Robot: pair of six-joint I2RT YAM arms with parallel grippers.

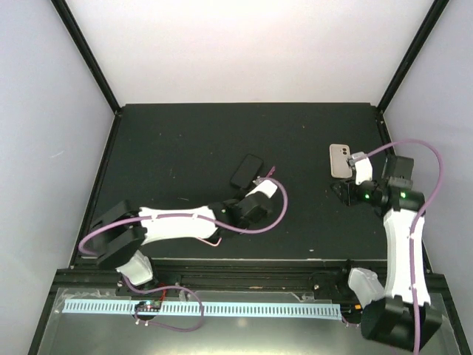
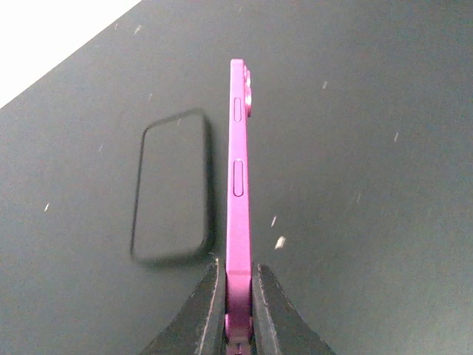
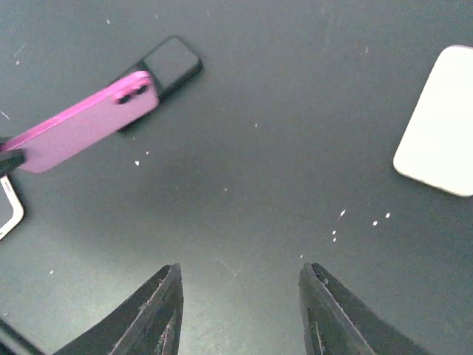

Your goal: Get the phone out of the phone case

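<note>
Left gripper (image 2: 236, 272) clamps the pink phone (image 2: 238, 163) beside a separate black phone (image 2: 171, 188), right gripper (image 3: 240, 272) hangs open; removal looks not yet started.

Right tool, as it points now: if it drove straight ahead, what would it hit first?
Most likely bare table mat; the pink phone lies off to one side and the white slab to the other, neither in line. Depth is unclear.
</note>
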